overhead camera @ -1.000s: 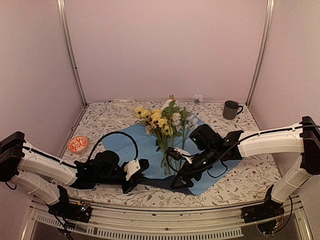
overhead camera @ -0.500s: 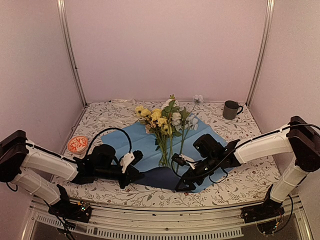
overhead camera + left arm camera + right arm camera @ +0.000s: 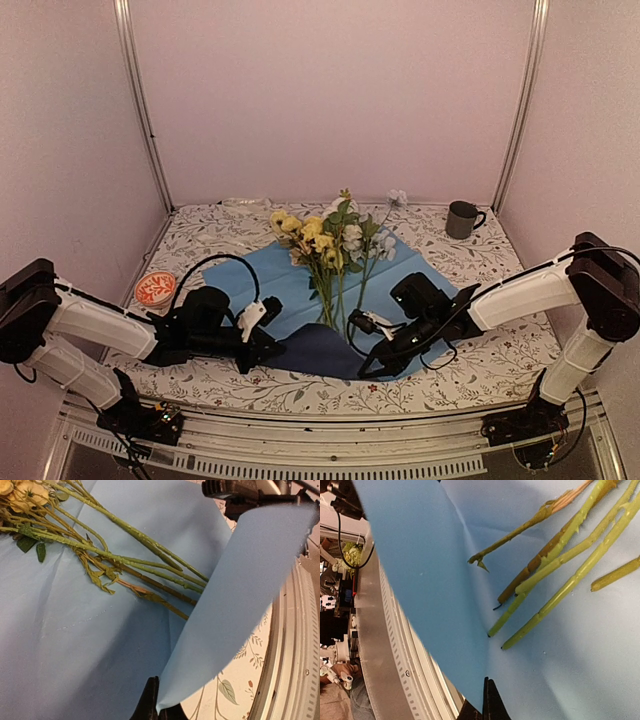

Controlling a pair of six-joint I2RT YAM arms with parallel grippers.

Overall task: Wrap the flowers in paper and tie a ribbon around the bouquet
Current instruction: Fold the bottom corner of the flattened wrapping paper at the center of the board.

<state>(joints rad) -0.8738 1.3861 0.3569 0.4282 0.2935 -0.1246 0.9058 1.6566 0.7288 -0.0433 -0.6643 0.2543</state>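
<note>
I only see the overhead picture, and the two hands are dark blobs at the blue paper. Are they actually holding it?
Observer: Yes. The left wrist camera shows the left hand shut on the paper at its edge, a flap raised.
Operator: And the other?
Observer: The right hand pinches the edge too, seen from its own camera.
Operator: Are the stems covered?
Observer: No; that camera shows the flowers with cut ends bare beside the flap.
</note>
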